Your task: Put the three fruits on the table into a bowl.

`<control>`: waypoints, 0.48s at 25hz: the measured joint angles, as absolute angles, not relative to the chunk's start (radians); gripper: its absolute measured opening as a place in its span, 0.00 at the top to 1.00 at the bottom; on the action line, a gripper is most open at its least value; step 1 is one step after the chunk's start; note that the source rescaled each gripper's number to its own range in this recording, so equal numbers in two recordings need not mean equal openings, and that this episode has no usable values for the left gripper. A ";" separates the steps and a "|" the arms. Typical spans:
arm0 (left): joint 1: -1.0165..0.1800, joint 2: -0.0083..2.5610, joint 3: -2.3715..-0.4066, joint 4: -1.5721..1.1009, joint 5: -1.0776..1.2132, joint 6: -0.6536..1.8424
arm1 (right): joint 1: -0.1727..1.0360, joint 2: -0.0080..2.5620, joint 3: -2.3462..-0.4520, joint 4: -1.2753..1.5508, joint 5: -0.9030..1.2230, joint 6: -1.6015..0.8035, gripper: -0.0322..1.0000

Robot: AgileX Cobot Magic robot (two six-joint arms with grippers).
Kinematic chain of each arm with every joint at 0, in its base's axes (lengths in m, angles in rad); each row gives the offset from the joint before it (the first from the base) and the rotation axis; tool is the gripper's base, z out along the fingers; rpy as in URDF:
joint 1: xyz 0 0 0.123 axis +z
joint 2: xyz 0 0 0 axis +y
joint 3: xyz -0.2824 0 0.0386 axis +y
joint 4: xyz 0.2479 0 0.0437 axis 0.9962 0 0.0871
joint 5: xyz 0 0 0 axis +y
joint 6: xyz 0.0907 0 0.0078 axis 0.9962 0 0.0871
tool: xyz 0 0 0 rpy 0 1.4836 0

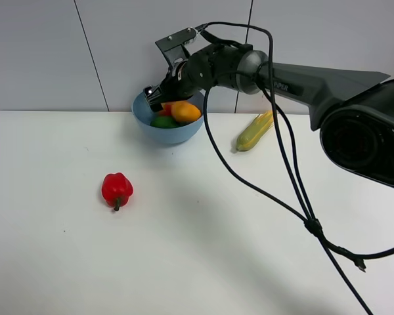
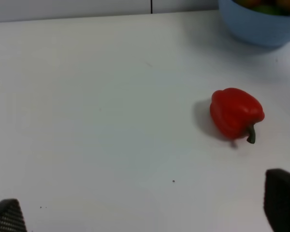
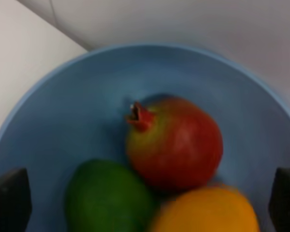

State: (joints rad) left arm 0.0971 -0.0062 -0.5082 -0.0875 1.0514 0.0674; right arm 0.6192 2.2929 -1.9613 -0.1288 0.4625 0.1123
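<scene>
My right hand hangs just over the blue bowl at the far side of the white surface. Its two fingers are spread wide apart and they hold nothing. All three fruits lie inside the bowl, right under this hand. The red pomegranate sits in the middle with its little crown tipped to one side. The green lime is pressed up beside it, and the orange mango touches it on the other side. From the high camera my hand hides most of the pomegranate, so I see only a bit of red next to the mango and the lime.

My left hand is over the surface, well apart from the bowl. Its fingers are spread too, with nothing between them.

A red pepper with a green stem lies on the surface, near my left hand and apart from the bowl. A yellow-green corn cob lies just to the other side of the bowl. My right arm's black cable hangs down and trails across the surface
</scene>
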 joint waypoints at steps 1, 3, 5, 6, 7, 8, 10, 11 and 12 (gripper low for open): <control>0.097 -0.006 -0.508 -0.087 1.051 0.067 | 0.620 2.274 -1.961 -0.129 0.513 0.112 0.01; 0.097 -0.006 -0.508 -0.087 1.051 0.067 | 0.624 2.220 -1.961 -0.128 0.636 0.112 0.01; 0.097 -0.006 -0.508 -0.087 1.051 0.067 | 0.633 2.146 -1.961 -0.128 0.770 0.111 0.01; 0.097 -0.006 -0.508 -0.087 1.051 0.067 | 0.635 2.110 -1.963 -0.122 0.846 0.108 0.01; 0.097 -0.006 -0.508 -0.087 1.051 0.067 | 0.639 2.081 -1.965 -0.116 0.926 0.108 0.01; 0.097 -0.006 -0.508 -0.087 1.051 0.067 | 0.640 2.049 -1.965 -0.111 0.994 0.108 0.00; 0.097 -0.006 -0.508 -0.087 1.051 0.067 | 0.641 2.021 -1.966 -0.109 1.074 0.108 0.00; 0.097 -0.006 -0.508 -0.087 1.051 0.067 | 0.641 2.001 -1.966 -0.109 1.144 0.108 0.00; 0.097 -0.006 -0.508 -0.087 1.051 0.067 | 0.641 1.980 -1.966 -0.108 1.183 0.107 0.00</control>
